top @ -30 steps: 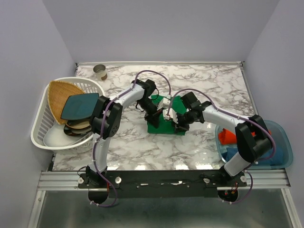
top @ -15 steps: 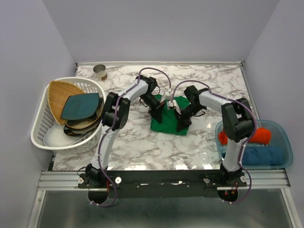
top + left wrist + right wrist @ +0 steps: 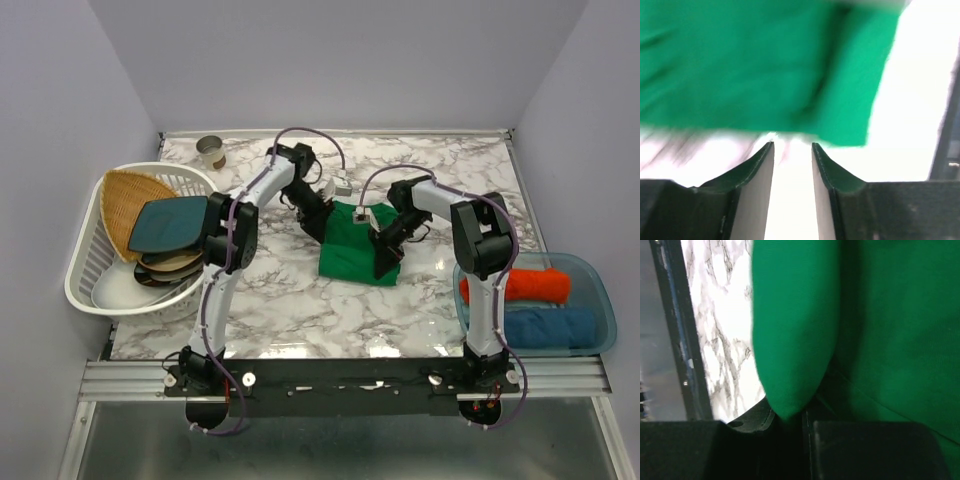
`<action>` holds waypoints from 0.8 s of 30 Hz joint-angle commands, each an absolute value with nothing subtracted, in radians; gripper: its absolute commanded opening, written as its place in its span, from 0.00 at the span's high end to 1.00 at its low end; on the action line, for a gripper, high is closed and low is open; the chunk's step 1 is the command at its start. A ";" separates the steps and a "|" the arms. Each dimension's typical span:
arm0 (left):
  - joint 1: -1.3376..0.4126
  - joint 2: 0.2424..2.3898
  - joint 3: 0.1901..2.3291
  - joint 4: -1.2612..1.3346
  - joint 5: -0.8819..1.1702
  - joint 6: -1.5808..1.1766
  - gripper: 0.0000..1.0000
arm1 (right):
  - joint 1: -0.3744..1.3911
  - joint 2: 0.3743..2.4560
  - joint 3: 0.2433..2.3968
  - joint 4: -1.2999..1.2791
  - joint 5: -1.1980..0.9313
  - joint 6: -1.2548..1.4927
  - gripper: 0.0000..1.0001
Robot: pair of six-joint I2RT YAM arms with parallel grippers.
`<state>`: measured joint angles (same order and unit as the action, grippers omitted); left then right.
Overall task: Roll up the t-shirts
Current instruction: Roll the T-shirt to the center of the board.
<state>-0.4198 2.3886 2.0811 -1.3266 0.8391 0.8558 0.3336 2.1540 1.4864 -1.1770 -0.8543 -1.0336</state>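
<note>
A bright green t-shirt (image 3: 355,250) lies folded on the marble table, near its middle. My left gripper (image 3: 321,226) is at the shirt's left edge. In the left wrist view its jaws (image 3: 792,145) stand apart and hold nothing, with the green cloth (image 3: 765,65) just ahead of the tips. My right gripper (image 3: 384,262) is at the shirt's right edge. In the right wrist view it (image 3: 790,415) is shut on a rounded fold of the green shirt (image 3: 795,340). An orange-red roll (image 3: 535,285) and a blue roll (image 3: 545,325) lie in a bin.
The blue bin (image 3: 597,290) stands at the table's right edge. A white basket (image 3: 85,270) at the left holds a dark teal plate (image 3: 170,222), a wicker tray (image 3: 125,195) and other dishes. A small cup (image 3: 211,152) stands at the back left.
The green shirt now lies slightly further right. My left gripper has let go and drawn back to its left edge. My right arm has swung inward, still holding the right edge.
</note>
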 commanded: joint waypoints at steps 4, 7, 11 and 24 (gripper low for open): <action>-0.420 1.855 1.671 -0.760 0.409 0.686 0.48 | 0.327 2.296 1.594 -1.299 -0.733 -0.862 0.84; -0.481 1.660 1.390 -0.462 0.207 0.635 0.36 | 0.327 2.335 1.637 -1.319 -0.724 -0.812 0.84; -0.615 1.551 1.163 -0.269 0.061 0.637 0.13 | 0.330 2.350 1.657 -1.315 -0.700 -0.769 0.83; -0.799 1.399 0.661 0.260 0.115 0.928 0.03 | 0.345 2.439 1.755 -1.413 -0.690 -0.761 0.82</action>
